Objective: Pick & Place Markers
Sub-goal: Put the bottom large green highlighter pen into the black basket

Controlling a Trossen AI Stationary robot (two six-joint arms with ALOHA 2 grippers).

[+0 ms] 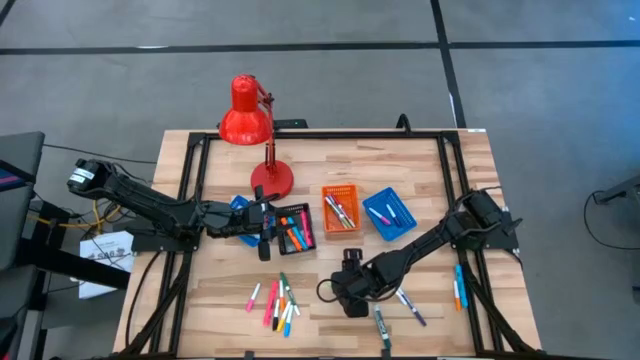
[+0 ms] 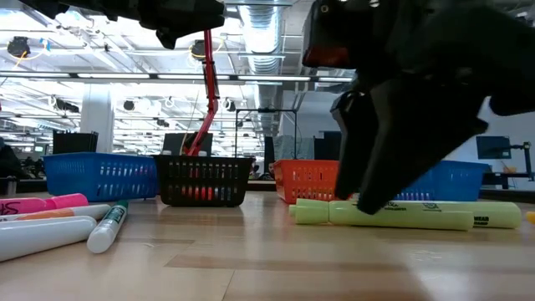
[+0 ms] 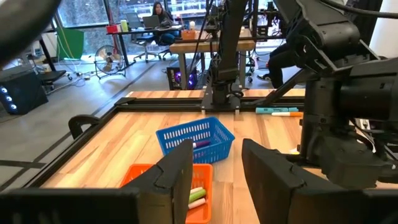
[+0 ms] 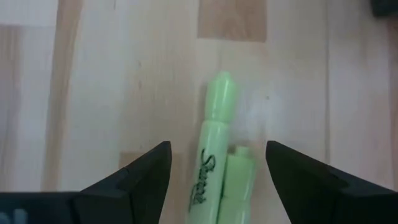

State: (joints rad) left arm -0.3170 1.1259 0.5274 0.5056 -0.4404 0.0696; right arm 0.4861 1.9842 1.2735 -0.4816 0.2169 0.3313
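Near the table's front edge, two pale green markers point(image 4: 214, 168) lie side by side between our right gripper's point(image 4: 217, 168) spread fingers. We should centre on one, then close. Our left gripper point(image 1: 262, 222), fingers apart, hovers over the black tray point(image 1: 296, 228).

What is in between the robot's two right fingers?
A light green marker lies on the wooden table between the open fingers of the right gripper, with a second green one beside it. The right wrist view shows it.
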